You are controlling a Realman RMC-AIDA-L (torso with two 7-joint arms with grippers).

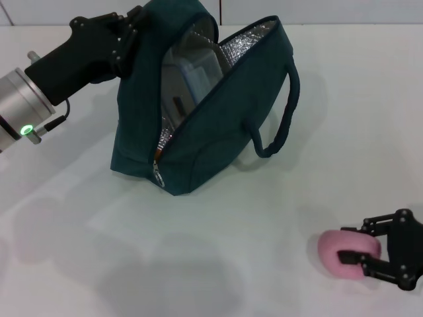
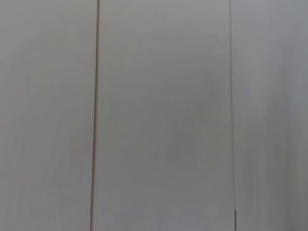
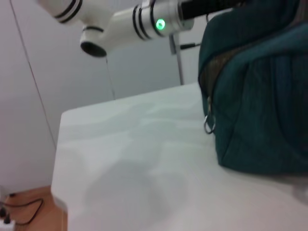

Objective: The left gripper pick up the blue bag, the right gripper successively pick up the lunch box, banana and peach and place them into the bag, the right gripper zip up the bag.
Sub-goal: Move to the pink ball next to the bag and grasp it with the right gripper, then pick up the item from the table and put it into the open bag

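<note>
The blue bag point(image 1: 218, 132) stands open on the white table, foil lining showing. My left gripper point(image 1: 132, 30) is shut on the bag's top edge at the far left and holds it up. The lunch box point(image 1: 198, 72) sits inside the bag, seen through the opening. The pink peach point(image 1: 330, 247) lies at the near right. My right gripper point(image 1: 353, 243) has one finger on each side of the peach and is closing on it at table level. The banana is out of view. The right wrist view shows the bag point(image 3: 260, 96) and its zipper ring pull point(image 3: 208, 126).
One bag handle point(image 1: 287, 112) hangs loose on the bag's right side. The zipper pull point(image 1: 157, 173) hangs at the bag's near corner. The right wrist view shows the table's edge point(image 3: 60, 159) and the left arm's green light point(image 3: 160, 24). The left wrist view shows only wall.
</note>
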